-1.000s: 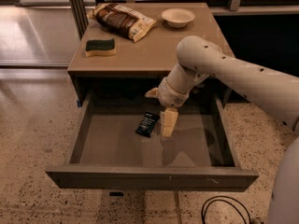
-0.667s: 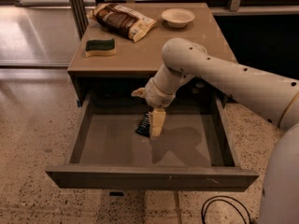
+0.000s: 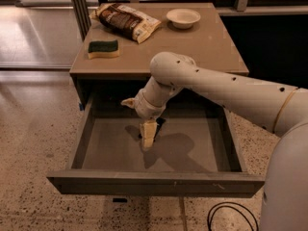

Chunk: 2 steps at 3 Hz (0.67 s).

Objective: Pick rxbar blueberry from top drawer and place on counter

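Note:
The top drawer [image 3: 155, 183] stands pulled wide open below the tan counter [image 3: 197, 47]. My gripper [image 3: 147, 137] reaches down inside the drawer, near the middle of its grey floor, left of centre. The rxbar blueberry, in its dark wrapper, is almost wholly hidden behind the gripper; only a dark sliver [image 3: 159, 123] shows at the gripper's right side. My white arm [image 3: 226, 88] comes in from the right, across the drawer's back edge.
On the counter lie a green-and-yellow sponge [image 3: 103, 48] at the front left, a brown-and-cream snack bag [image 3: 126, 20] at the back left and a white bowl [image 3: 183, 17] at the back. A black cable [image 3: 231, 215] lies on the speckled floor at the lower right.
My gripper has moved left and a little forward inside the drawer. It now covers the dark bar, which lay in plain sight beside it before.

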Motion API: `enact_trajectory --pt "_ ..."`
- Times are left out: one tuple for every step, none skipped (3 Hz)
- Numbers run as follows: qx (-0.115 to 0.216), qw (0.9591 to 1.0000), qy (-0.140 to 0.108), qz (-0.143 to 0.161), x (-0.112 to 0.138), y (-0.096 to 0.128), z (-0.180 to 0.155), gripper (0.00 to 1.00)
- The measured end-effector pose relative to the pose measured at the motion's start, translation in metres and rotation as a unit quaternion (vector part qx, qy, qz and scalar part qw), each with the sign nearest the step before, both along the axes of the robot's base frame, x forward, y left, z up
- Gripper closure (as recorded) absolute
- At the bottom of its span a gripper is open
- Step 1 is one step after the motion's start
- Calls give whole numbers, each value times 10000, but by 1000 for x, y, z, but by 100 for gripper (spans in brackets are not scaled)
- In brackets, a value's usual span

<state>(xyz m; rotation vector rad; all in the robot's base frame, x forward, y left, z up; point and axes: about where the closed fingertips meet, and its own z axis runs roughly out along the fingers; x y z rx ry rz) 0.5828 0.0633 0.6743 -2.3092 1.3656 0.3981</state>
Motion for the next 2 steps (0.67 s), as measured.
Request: enact_trajectory --pt "7 10000 -9 -2 0 1 -1 0" --pt "-68 9999 94 29 -5 -6 -8 0"
